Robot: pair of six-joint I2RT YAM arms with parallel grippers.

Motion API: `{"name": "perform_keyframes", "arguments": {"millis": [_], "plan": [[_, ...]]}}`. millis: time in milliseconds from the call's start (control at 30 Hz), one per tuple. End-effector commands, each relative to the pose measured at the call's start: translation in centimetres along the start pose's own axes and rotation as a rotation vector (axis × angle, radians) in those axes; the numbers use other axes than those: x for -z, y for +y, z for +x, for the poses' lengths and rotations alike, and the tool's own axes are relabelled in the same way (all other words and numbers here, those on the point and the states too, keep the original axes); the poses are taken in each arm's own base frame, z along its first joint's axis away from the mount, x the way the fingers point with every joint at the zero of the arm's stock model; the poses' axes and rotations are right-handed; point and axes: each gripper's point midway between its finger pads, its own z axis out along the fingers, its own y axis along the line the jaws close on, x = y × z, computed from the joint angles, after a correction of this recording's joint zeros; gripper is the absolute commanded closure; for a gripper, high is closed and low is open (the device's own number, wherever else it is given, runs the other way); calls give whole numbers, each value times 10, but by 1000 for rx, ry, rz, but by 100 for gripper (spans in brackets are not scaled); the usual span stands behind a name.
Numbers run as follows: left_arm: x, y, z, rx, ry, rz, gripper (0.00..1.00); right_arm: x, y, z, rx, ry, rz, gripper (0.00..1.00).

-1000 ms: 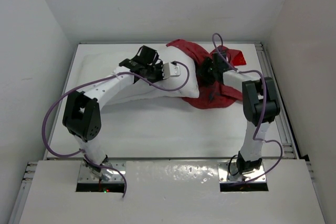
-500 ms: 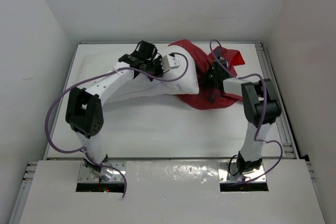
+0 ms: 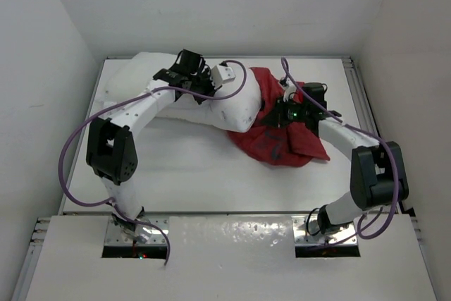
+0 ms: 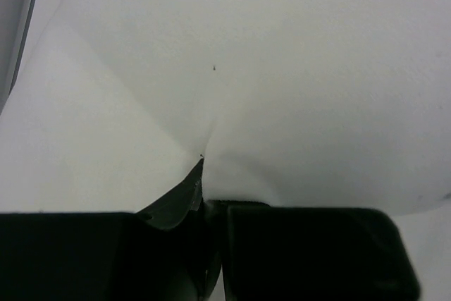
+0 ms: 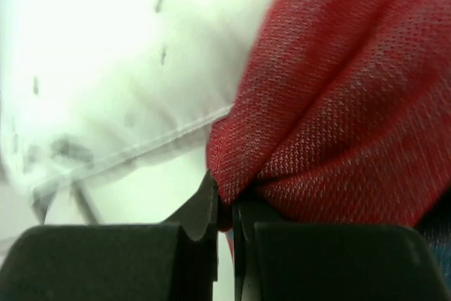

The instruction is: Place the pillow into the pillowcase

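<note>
The white pillow (image 3: 236,107) lies across the back of the table, its right end resting on the crumpled red pillowcase (image 3: 289,144). My left gripper (image 3: 189,82) rests on top of the pillow and is shut on a pinch of its white fabric (image 4: 211,111), which puckers toward the jaws. At the pillowcase's mouth, my right gripper (image 3: 276,116) is shut on a fold of the red cloth (image 5: 331,125). The white pillow (image 5: 120,68) shows just left of that fold in the right wrist view.
White walls close in the table on the left, back and right. A metal rail (image 3: 370,121) runs along the right edge. Purple cables (image 3: 67,167) loop beside both arms. The white base plate (image 3: 225,252) with both arm mounts spans the near edge.
The right gripper closed on the red cloth and drew it forward while its arm swung out to the right. The left gripper carried the pillow's end back and left.
</note>
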Motion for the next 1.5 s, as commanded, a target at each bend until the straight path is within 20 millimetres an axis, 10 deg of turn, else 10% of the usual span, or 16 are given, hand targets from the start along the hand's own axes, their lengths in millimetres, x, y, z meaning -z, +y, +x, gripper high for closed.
{"name": "perform_keyframes", "arguments": {"millis": [0, 167, 300, 433, 567, 600, 633, 700, 933, 1467], "plan": [[11, 33, -17, 6, -59, -137, 100, 31, 66, 15, 86, 129, -313, 100], [10, 30, -14, -18, -45, -137, 100, 48, 55, 31, -53, 187, -356, 100], [7, 16, -16, -33, -46, -107, 100, 35, -12, 15, -235, 101, 12, 44], [2, -2, -22, -45, -55, -70, 100, 44, -53, -15, -261, -78, 350, 20], [-1, -8, -25, -47, -57, -60, 100, 67, -56, -34, -232, -224, 569, 34], [-1, -7, -25, -43, -57, -62, 100, 70, -53, -36, -215, -245, 598, 46], [0, -6, -24, -41, -56, -66, 100, 78, -47, -41, -188, -296, 664, 81], [-1, -5, -24, -42, -53, -69, 100, 82, -40, -41, -217, -345, 709, 100], [-1, -7, -26, -45, -55, -67, 100, 50, 3, -40, -284, -373, 654, 67], [2, -10, -31, -52, -64, -68, 100, 2, -29, -9, -414, -219, 792, 44]]}}
